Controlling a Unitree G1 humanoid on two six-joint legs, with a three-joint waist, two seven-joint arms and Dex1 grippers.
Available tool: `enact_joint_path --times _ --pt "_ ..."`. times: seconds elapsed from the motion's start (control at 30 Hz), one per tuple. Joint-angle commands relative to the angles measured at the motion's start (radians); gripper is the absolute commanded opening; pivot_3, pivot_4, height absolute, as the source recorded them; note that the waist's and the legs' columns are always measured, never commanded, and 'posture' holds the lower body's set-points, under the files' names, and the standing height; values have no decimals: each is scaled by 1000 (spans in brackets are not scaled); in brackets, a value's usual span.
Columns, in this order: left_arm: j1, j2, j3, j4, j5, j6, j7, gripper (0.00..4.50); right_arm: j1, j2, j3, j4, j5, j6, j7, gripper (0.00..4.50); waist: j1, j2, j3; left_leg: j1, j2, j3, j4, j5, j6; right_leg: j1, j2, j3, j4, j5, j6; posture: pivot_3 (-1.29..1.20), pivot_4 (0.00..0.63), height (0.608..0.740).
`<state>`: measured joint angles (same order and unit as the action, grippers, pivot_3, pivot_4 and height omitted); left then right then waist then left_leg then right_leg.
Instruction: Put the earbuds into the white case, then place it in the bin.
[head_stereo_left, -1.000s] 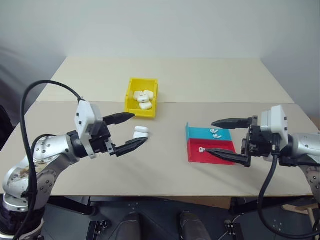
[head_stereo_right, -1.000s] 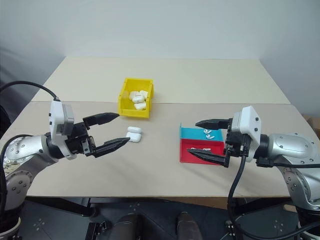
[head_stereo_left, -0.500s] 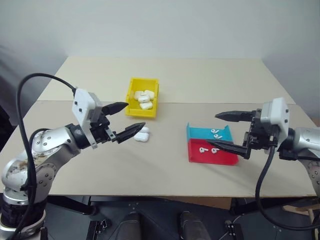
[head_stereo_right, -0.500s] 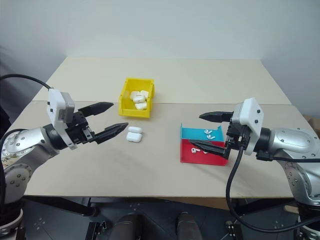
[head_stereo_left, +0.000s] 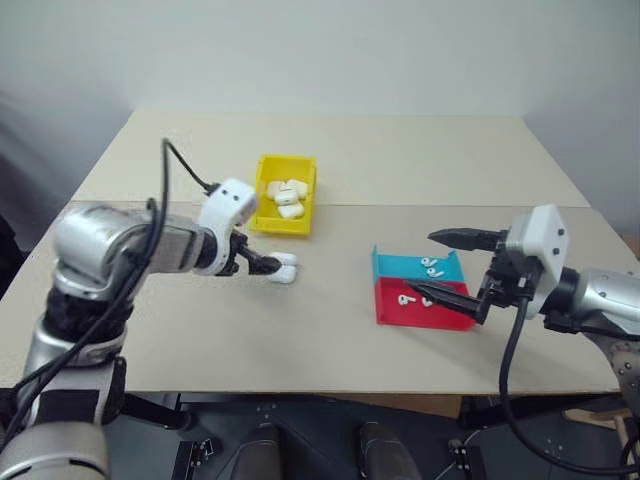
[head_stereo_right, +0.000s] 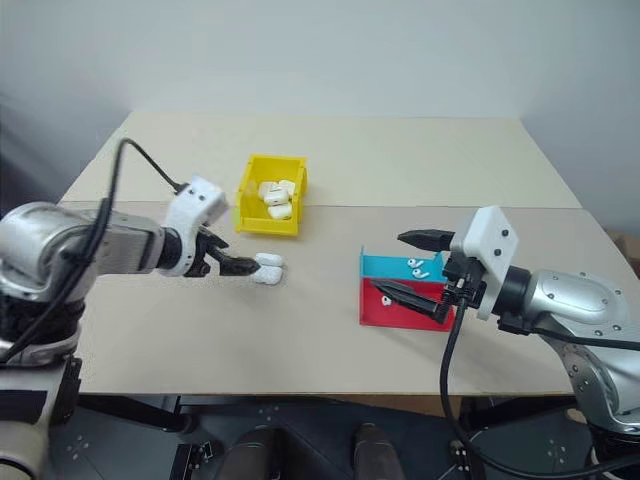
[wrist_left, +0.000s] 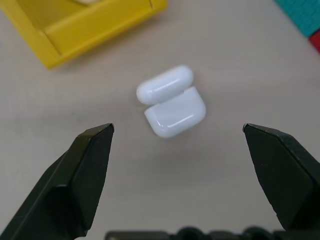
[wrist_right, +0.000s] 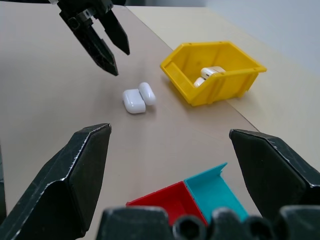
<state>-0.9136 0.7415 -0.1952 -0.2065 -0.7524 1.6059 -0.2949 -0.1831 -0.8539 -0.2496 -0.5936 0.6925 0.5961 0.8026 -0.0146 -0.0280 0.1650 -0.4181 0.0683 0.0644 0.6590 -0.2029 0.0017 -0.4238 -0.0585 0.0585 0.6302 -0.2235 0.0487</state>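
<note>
The white case (wrist_left: 175, 116) lies on the table with its lid flipped open, just in front of the yellow bin (head_stereo_left: 268, 218). My left gripper (wrist_left: 177, 127) points down over the case, open, one finger on each side, touching nothing. Four small white earbuds (head_stereo_left: 432, 266) lie in the red and teal tray (head_stereo_left: 445, 316). My right gripper (head_stereo_left: 420, 262) hovers open over that tray with nothing between its fingers. In the right wrist view the case (wrist_right: 135, 100) lies below the left gripper (wrist_right: 120, 62).
The yellow bin (wrist_right: 186, 80) holds several other white cases (head_stereo_left: 286, 194). A seam runs across the table behind the bin's front edge. Bare tabletop (head_stereo_left: 330, 340) lies between the case and the tray and along the near edge.
My left arm has swung forward and tipped its gripper downward, from level beside the case to over it. The right gripper has stayed over the tray.
</note>
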Motion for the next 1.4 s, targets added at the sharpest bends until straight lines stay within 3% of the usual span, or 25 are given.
enact_joint_path --times 0.03,0.3,0.57,0.77,1.03,1.27,1.4 --pt "-68 -21 -69 51 -93 9 99 4500 9 13 -24 -54 25 -4 -20 4429 2 0 0 0 0 0 0 0 0 0 0 0 0 0 0 0 150 740" --pt "-193 -140 -154 388 -313 9 501 4500 28 34 -21 -75 13 -14 -37 4429 3 0 0 0 0 -1 0 0 0 1 0 0 0 0 0 0 150 740" --pt "-308 -335 -45 715 -474 9 909 4500 45 53 -16 -91 0 -30 -52 4429 4 -1 0 -2 -1 -1 0 0 0 0 -1 0 0 2 -2 0 150 740" --pt "-316 -369 -29 811 -568 9 1103 4500 55 65 -12 -102 -9 -34 -60 4429 0 -1 0 -2 -2 -1 0 0 0 -1 -1 0 0 3 -4 0 150 740" --pt "-285 -463 125 831 -481 9 1281 4500 62 70 -5 -102 -20 -44 -62 4429 5 -1 0 -2 -3 -2 0 1 -1 0 -2 -1 -1 4 -5 0 150 740" --pt "-286 -519 232 882 -412 9 1302 4500 62 72 -4 -107 -18 -46 -64 4429 5 -1 0 -2 -3 -3 0 1 -2 0 -2 -2 -1 5 -6 0 150 740" --pt "-269 -518 248 848 -383 9 1305 3536 67 73 -5 -112 -15 -48 -64 4500 4 -1 0 -2 -3 -3 0 2 -3 0 -2 -2 -1 5 -6 0 150 740"
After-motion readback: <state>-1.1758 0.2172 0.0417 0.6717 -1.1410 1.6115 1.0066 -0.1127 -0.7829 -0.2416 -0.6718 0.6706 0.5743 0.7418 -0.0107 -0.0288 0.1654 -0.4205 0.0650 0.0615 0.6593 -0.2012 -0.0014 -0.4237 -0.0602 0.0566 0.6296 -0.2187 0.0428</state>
